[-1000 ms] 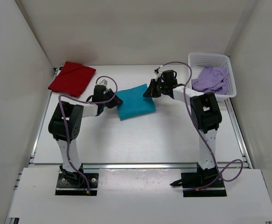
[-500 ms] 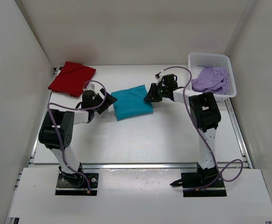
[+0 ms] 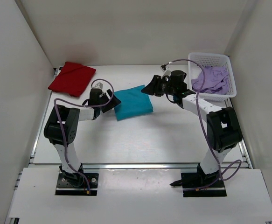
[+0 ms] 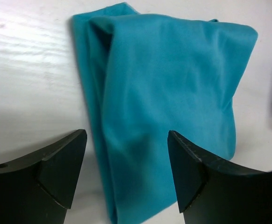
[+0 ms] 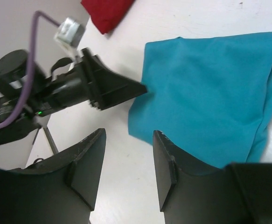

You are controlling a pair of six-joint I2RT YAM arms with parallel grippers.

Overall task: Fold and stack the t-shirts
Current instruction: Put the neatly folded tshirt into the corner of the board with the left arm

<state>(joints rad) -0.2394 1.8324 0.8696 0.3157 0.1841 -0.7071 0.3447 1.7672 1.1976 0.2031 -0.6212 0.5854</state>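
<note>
The teal t-shirt point(image 3: 132, 101) lies folded into a compact rectangle in the middle of the bench point(image 3: 140, 140), slightly toward the far edge. Its layered fold edge shows clearly in the left wrist view point(image 4: 163, 102).

A second ago both tools were clamped on its opposite sides. Now both have let go. The left tool point(image 3: 108, 101) stands spread and empty just off the shirt's left edge, with the cloth free between and beyond its fingers point(image 4: 61, 172). The right tool point(image 3: 150, 88) has also released. It is lifted off the shirt's far right corner, jaws apart and holding nothing point(image 5: 128, 140). The release suggests this shirt's fold is finished and that turning it comes next.

The red t-shirt point(image 3: 72, 78) lies folded at the far left corner of the bench, well apart from the teal one, so the two are not yet stacked. The lilac t-shirt point(image 3: 211, 78) sits crumpled in the white mesh basket point(image 3: 209, 56) at the far right corner, not yet folded.

The near half of the bench is bare, and the strip between the teal and red shirts looks free for carrying one shirt over. White walls point(image 3: 14, 93) close in the left, right and far edges. The right arm works close beside the basket, so a reach into it probably allows little sideways swing.
</note>
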